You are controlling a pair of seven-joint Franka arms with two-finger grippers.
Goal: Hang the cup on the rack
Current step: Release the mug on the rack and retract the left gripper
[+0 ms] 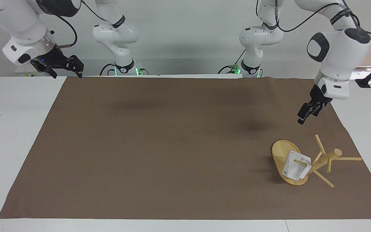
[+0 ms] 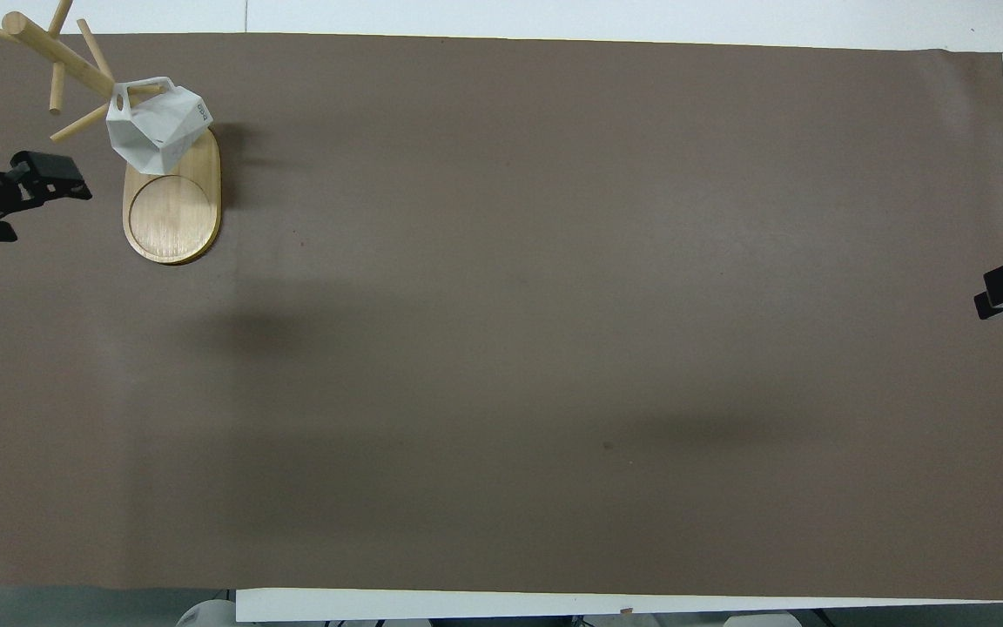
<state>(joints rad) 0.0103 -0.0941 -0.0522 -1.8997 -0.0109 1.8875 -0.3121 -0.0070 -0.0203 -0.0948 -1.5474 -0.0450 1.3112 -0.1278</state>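
1. Cup status: small white faceted cup (image 1: 294, 168) with a blocky handle hangs on a thin peg of the light bamboo mug-tree rack (image 1: 320, 160), peg through the handle, body over the rack's oval base, at the left arm's end of the table.
2. Rack post looks tilted away from the robots in both views, likely camera angle; pegs fan out from it.
3. Left gripper (image 1: 305, 113): up in the air over the brown mat (image 1: 159, 145), holds nothing, well apart from the cup; fingers wide open.
4. Key relation: cup lies below the left gripper; the hanging peg's long axis points toward the table's middle. Left arm is far the nearer one.
5. Right gripper (image 1: 63, 66): waiting over the table edge at its own end, well apart from everything, fingers spread, nothing held.
6. Judgement: hang looks done; left gripper is already clear of the pegs.
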